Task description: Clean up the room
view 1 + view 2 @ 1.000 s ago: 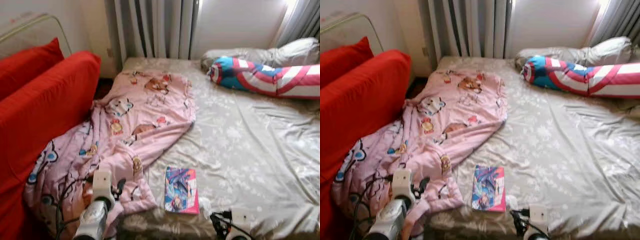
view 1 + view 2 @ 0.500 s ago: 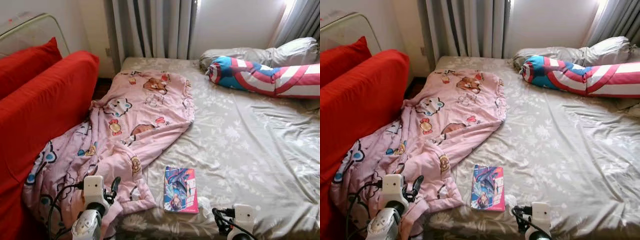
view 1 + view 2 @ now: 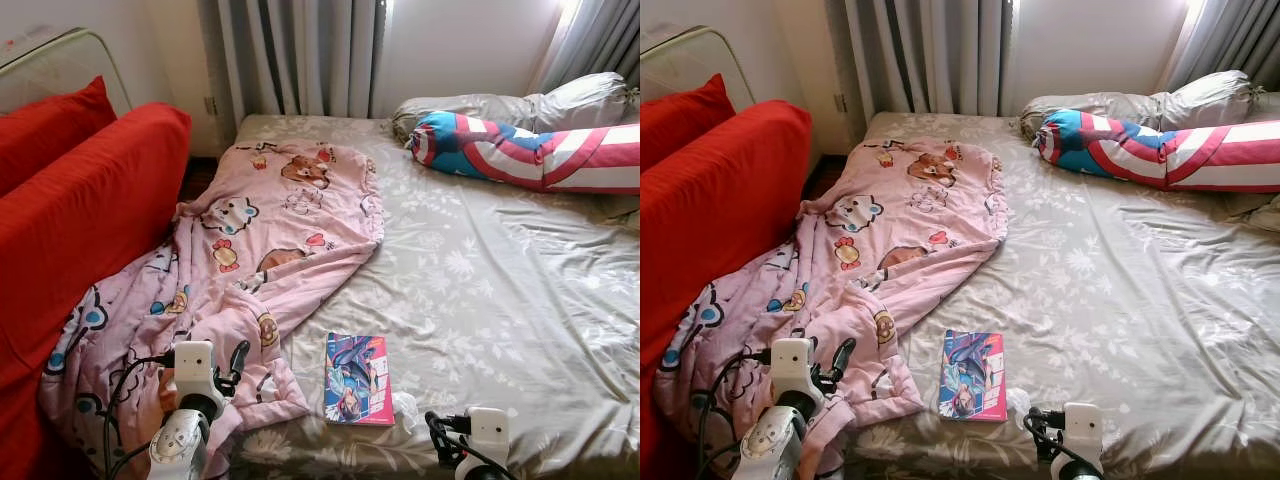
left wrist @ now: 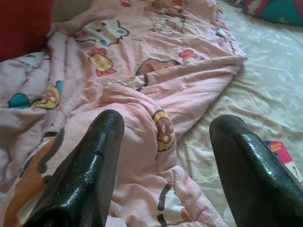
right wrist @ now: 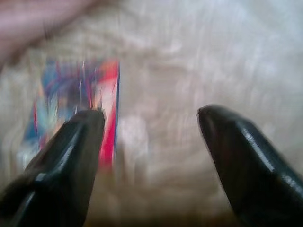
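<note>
A colourful book (image 3: 358, 380) is seen lying flat near the foot edge of the bed (image 3: 500, 290), just beside a rumpled pink cartoon blanket (image 3: 250, 260) that trails off toward the red sofa (image 3: 80, 210). The left gripper (image 4: 163, 156) is held over the blanket, fingers apart. The right gripper (image 5: 149, 142), also spread, is blurred to the right of the book. A striped bolster (image 3: 520, 150) is cut off at the frame's edge.
</note>
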Robot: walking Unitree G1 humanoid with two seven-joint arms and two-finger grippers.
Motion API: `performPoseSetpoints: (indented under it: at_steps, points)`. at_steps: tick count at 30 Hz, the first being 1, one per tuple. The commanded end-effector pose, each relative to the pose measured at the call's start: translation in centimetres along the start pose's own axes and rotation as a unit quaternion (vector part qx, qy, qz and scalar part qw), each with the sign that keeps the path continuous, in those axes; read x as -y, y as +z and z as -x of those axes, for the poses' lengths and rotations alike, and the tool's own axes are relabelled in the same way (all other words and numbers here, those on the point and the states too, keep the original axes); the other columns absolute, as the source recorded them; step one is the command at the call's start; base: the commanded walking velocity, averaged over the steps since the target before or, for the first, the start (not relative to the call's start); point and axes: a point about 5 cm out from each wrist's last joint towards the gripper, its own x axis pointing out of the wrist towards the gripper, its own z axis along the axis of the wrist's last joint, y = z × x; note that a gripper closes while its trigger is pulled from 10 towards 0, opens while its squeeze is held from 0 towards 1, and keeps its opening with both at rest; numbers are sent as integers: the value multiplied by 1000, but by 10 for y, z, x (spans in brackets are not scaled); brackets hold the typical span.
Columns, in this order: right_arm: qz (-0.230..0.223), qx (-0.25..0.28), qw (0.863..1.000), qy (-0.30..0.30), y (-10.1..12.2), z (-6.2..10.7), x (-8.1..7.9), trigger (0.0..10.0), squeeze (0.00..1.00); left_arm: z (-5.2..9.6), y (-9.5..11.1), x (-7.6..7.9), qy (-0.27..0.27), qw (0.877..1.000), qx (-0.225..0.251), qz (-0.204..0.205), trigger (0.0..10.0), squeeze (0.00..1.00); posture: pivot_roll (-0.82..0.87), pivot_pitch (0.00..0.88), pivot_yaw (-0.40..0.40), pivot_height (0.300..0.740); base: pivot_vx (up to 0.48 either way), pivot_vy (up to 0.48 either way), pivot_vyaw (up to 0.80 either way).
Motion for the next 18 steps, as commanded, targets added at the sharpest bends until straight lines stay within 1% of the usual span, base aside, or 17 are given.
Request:
performPoseSetpoints:
  at_steps: [1, 2, 3, 4, 5, 8, 13, 15, 16, 18]
  points:
    - [25, 154, 988, 12, 68, -29, -9, 10000, 0, 0, -1, 3, -6, 1000, -4, 5, 10000, 0, -123, 0, -46, 740, 0, 0, 0]
    - [42, 181, 982, 12, 80, -31, -9, 10000, 0, 0, -1, 3, -7, 1000, -5, 5, 10000, 0, -121, 0, -47, 740, 0, 0, 0]
    - [42, 181, 982, 12, 80, -31, -9, 10000, 0, 0, -1, 3, -7, 1000, -5, 5, 10000, 0, -121, 0, -47, 740, 0, 0, 0]
    - [56, 197, 979, 13, 85, -31, -9, 10000, 0, 0, -2, 4, -7, 1000, -6, 5, 10000, 0, -121, 0, -47, 740, 0, 0, 0]
    - [58, 217, 974, 17, 92, -31, -12, 10000, 0, 1, -3, 4, -8, 1000, -7, 5, 10000, 0, -119, 0, -49, 740, 0, 0, 0]
    - [40, 232, 972, 22, 99, -28, -20, 10000, 0, 1, -3, 5, -9, 1000, -9, 5, 10000, 0, -119, 0, -50, 740, 0, 0, 0]
    - [27, 229, 973, 15, 92, -19, -20, 10000, 0, 2, -2, 4, -8, 1000, -6, 5, 10000, 0, -117, 0, -51, 740, 0, 0, 0]
    - [23, 213, 977, 18, 82, -15, -18, 10000, 0, 2, -2, 4, -7, 1000, -5, 5, 10000, 0, -122, 0, -51, 740, 0, 0, 0]
    - [28, 192, 981, 16, 71, -11, -15, 10000, 0, 2, -2, 4, -7, 1000, -7, 6, 10000, 0, -123, 0, -49, 740, 0, 0, 0]
    - [27, 177, 984, 12, 66, -9, -15, 10000, 0, 0, -2, 5, -8, 1000, -8, 6, 10000, 0, -123, 0, -47, 740, 0, 0, 0]
